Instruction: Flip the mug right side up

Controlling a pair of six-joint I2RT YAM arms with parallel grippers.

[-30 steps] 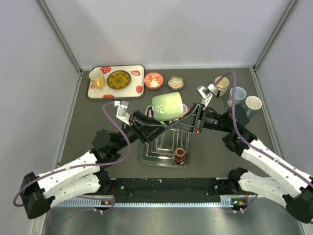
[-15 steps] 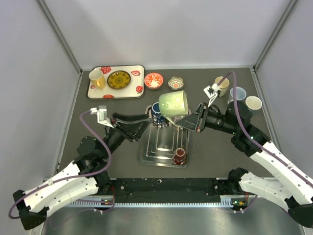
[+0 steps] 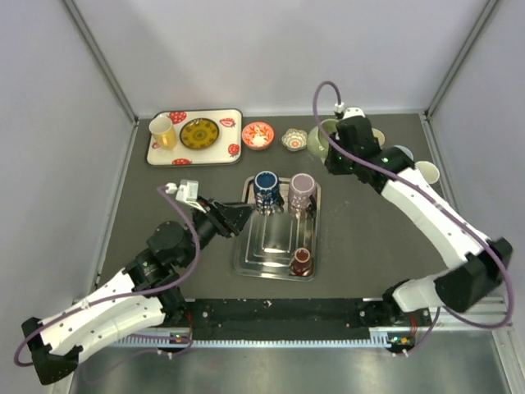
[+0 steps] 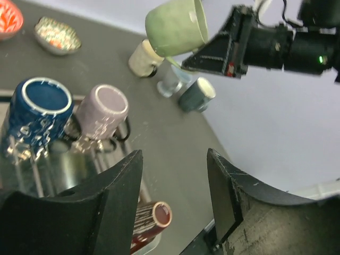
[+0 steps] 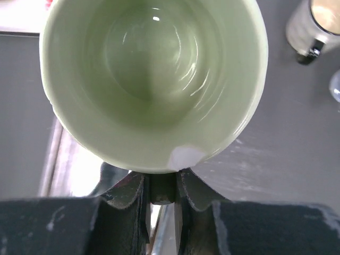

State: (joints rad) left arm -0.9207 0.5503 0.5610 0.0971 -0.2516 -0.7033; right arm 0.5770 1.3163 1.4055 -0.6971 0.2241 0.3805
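Toward the upper right of the overhead view, the right gripper (image 3: 328, 150) held the pale green mug (image 3: 317, 141) off the table, near the small patterned bowl (image 3: 294, 139) and the cluster of three mugs (image 3: 399, 158) at the far right. Seen from its own wrist camera, its fingers (image 5: 130, 192) were pressed close together on a narrow part of the mug just under the rim; whether that part was the handle or the wall could not be told. That camera looked straight into the mug's empty mouth. In the left wrist view the mug sat high in the frame, roughly on its side, mouth turned toward the right gripper. Lower left of centre in the overhead view, the left gripper (image 3: 242, 215) hung beside the left edge of the metal tray (image 3: 275, 246) with its jaws spread and nothing between them, touching nothing. On the tray's far end a dark blue mug (image 3: 265, 190) and a lilac mug (image 3: 302, 194) stood upside down side by side, and a small brown cup (image 3: 301, 261) lay at its near end.
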